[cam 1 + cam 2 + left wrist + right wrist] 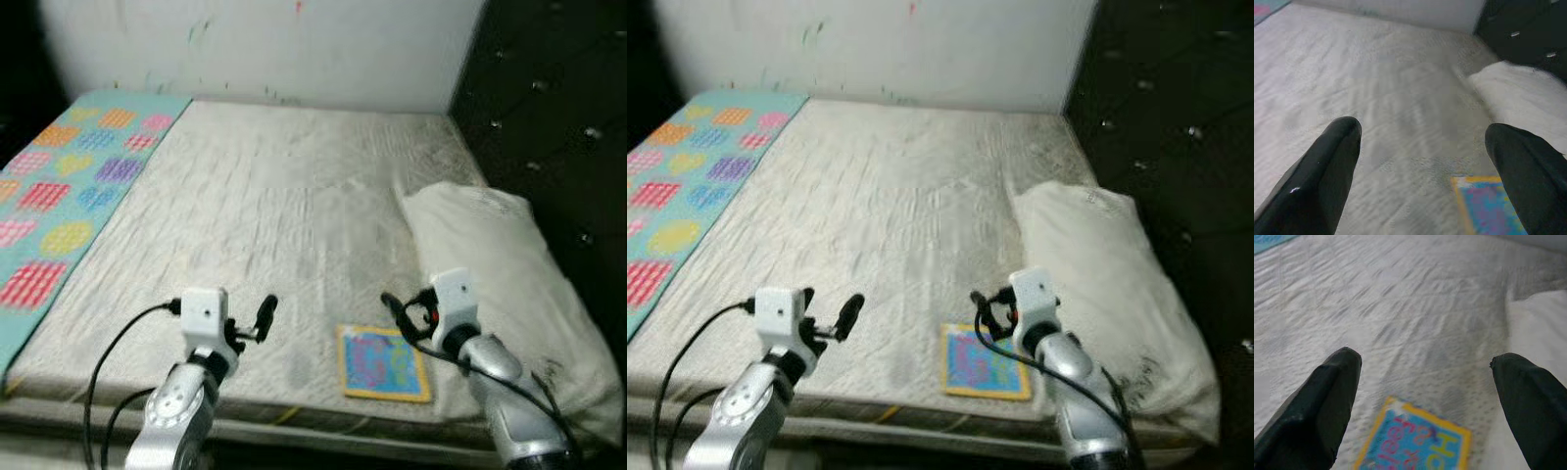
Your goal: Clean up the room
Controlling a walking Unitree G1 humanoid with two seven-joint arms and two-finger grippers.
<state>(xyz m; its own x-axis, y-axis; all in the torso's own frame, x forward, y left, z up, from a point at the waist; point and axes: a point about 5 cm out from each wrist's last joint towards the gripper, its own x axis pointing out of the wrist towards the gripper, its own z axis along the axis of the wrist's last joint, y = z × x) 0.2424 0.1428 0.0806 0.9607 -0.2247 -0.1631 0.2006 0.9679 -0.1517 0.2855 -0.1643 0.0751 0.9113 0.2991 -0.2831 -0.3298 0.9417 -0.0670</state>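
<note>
Book (383, 363), thin and square with a yellow border and a blue, pink-lettered cover, lies flat on the bare quilted mattress (274, 225) close to its near edge, just beside the near end of the white pillow (500, 274) on the robot's right. It is the 1 loose item on the bed apart from that pillow and the teal patchwork blanket (59, 206) along the far left side.

The right gripper (1425, 396) hovers above and just behind the book with its 2 fingers spread wide and nothing between them. The left gripper (1422, 161) hangs over the mattress to the book's left, likewise spread wide and empty.

Judging by its look, the book is light and fairly stiff, probably card or board, with a smooth cover that could slip. Lying flush on a soft surface, it offers no face to pinch from above. The best hold is likely across an edge or corner, pressing 1 finger into the yielding mattress to get beneath. The near edge, close to the mattress rim, or the left edge away from the pillow, seems most reachable.
</note>
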